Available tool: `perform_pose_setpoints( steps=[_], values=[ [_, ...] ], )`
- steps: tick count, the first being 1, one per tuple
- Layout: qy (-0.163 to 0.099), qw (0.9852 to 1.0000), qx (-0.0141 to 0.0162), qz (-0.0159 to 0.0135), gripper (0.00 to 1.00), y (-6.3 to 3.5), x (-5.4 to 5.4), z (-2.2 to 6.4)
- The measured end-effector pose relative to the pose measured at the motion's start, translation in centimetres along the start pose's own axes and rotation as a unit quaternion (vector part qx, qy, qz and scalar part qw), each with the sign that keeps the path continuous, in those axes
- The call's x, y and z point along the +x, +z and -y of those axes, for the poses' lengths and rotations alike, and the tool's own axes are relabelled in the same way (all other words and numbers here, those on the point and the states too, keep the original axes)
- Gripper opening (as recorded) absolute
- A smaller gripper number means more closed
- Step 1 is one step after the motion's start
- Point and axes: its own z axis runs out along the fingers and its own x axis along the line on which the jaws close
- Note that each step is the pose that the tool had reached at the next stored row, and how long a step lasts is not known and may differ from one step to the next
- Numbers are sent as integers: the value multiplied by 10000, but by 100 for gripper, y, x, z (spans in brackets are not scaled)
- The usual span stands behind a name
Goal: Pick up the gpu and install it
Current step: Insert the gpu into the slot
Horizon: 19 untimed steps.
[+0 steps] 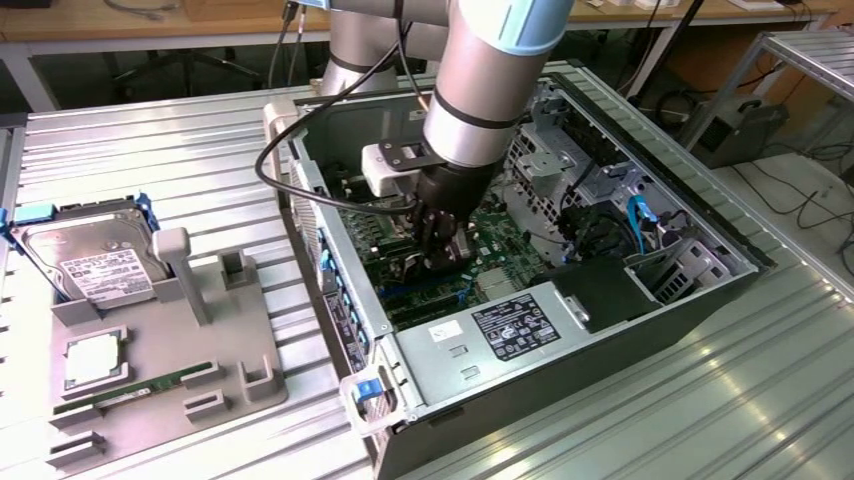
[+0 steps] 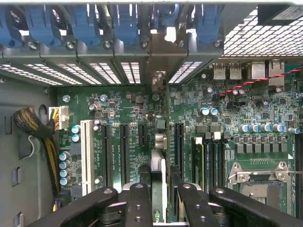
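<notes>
A: Exterior view, centre of frame: the arm reaches down into the open computer case (image 1: 694,300), and the hand (image 1: 441,255) sits low over the motherboard (image 1: 501,245). Is it holding anything?

B: Yes. In the wrist view a thin card stands edge-on between the dark fingers (image 2: 137,203) at the bottom middle of the frame. That is the gpu (image 2: 160,163), and the hand is clenched on it by its upper edge, so the connector edge points down at the board.

A: Why upright like that?

B: My guess is that it lets the card meet a slot squarely. It sits over the expansion slots (image 2: 124,151), with its silver bracket end toward the rear slot openings (image 2: 130,71) near the top of that frame. Whether it is fully seated, I cannot tell.

A: Anything crowding it?

B: A braided cable bundle (image 2: 33,125) at the left, and capacitors. On the worktop (image 1: 160,140), lower left of the exterior view, a grey holder tray (image 1: 254,380) carries a hard drive (image 1: 94,255) and a memory stick (image 1: 134,385).
</notes>
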Motion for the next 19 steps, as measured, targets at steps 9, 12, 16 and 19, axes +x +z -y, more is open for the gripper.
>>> perform_pose_setpoints(
  steps=[9,12,16,19],
  values=[
    [0,10000,-1,-3,40,-105,-3,-8],
    [0,10000,-1,-3,40,-190,-10,-14],
    [1,10000,-1,-6,38,-278,-31,-23],
    [1,10000,-1,-12,20,-293,-56,-33]
  ],
)
